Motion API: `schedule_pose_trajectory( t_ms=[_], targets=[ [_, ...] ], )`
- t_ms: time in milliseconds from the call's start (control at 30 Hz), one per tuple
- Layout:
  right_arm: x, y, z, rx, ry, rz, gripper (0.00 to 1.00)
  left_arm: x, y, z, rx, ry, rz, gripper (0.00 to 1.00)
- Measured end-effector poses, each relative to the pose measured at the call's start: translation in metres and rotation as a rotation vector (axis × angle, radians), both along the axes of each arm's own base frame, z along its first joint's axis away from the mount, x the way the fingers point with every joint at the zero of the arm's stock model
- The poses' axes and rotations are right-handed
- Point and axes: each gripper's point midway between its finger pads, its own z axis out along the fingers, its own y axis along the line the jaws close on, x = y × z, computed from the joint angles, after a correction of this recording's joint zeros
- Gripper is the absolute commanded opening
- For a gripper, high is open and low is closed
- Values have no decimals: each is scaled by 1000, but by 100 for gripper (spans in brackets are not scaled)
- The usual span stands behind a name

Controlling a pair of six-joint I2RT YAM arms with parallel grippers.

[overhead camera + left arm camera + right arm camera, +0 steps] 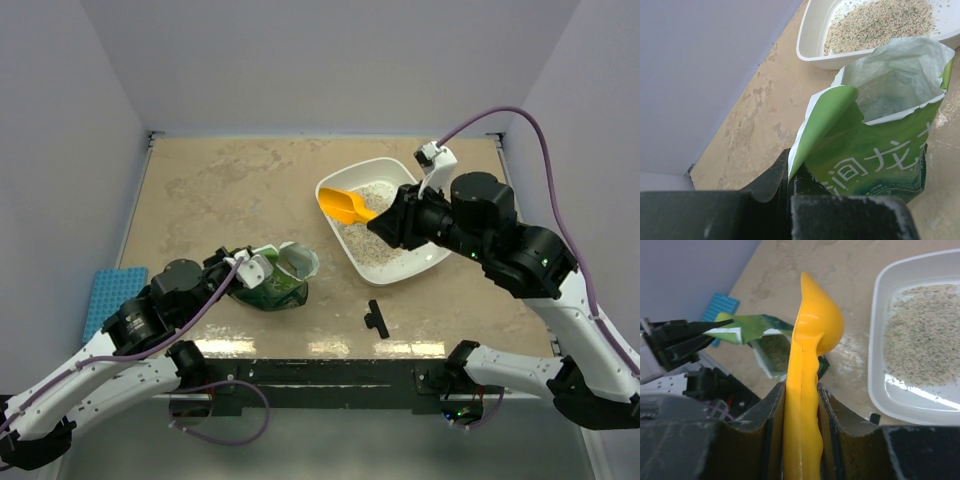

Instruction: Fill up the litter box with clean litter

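Scoop (345, 207) over litter box (385, 163), bag (275, 282) propped open.
My L hand (243, 268) pinches bag lip so mouth gapes; R hand (388, 222) pinches scoop handle, prob. to dump onto litter (378, 192).

litter box (350, 176): the overhead view loses its side facing the right edge of the worktop (220, 180) under the right gripper (383, 222); both wrist views crop it at the frame edge.
scoop (343, 205): handle buried between the right gripper's jaws; the right wrist view meets the bowl edge-on, so its load cannot be told.
green bag (275, 285): the end nearest the worktop's left edge sits under the left gripper (790, 171); its print runs off the left wrist view; contents unreadable.
black object (377, 319): near the worktop's front edge, too small to identify.
blue mat (118, 292): beside the worktop's left edge, partly under the left arm (110, 365).
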Motion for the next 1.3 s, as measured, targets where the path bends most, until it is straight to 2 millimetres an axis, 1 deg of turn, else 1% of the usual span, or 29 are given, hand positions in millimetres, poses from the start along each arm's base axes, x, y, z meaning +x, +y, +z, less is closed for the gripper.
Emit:
schedule_pose_trajectory(
  t_ms=[100, 200, 300, 433, 533, 700, 833, 933, 1067, 1200, 1300],
  targets=[
    [-21, 11, 7, 23, 42, 122, 0, -1, -4, -3, -17, 6, -10, 0],
    [-36, 20, 2, 15, 110, 212, 0, 3, -9, -6, -31, 16, -7, 0],
    [-45, 27, -8, -10, 176, 270, 0, 5, -13, -6, -48, 17, -4, 0],
    [-51, 31, -29, -67, 266, 307, 0, 6, -15, -5, -73, 14, -1, 0],
    [-50, 32, -41, -104, 306, 309, 0, 5, -14, -4, -84, 14, 0, 0],
    [-44, 37, -55, -141, 344, 311, 0, 2, -12, -4, -107, 12, -4, 0],
    [-36, 48, -73, -181, 393, 319, 0, -2, -11, -4, -115, 17, -17, 0],
    [-31, 58, -89, -211, 446, 338, 0, -2, -16, -8, -112, 26, -37, 0],
    [-21, 73, -109, -248, 510, 354, 0, -1, -26, -13, -110, 46, -63, 0],
    [-16, 81, -129, -286, 569, 355, 0, 1, -33, -15, -132, 52, -73, 0],
    [-13, 86, -139, -301, 604, 351, 0, 0, -34, -17, -142, 53, -79, 0]
  ],
)
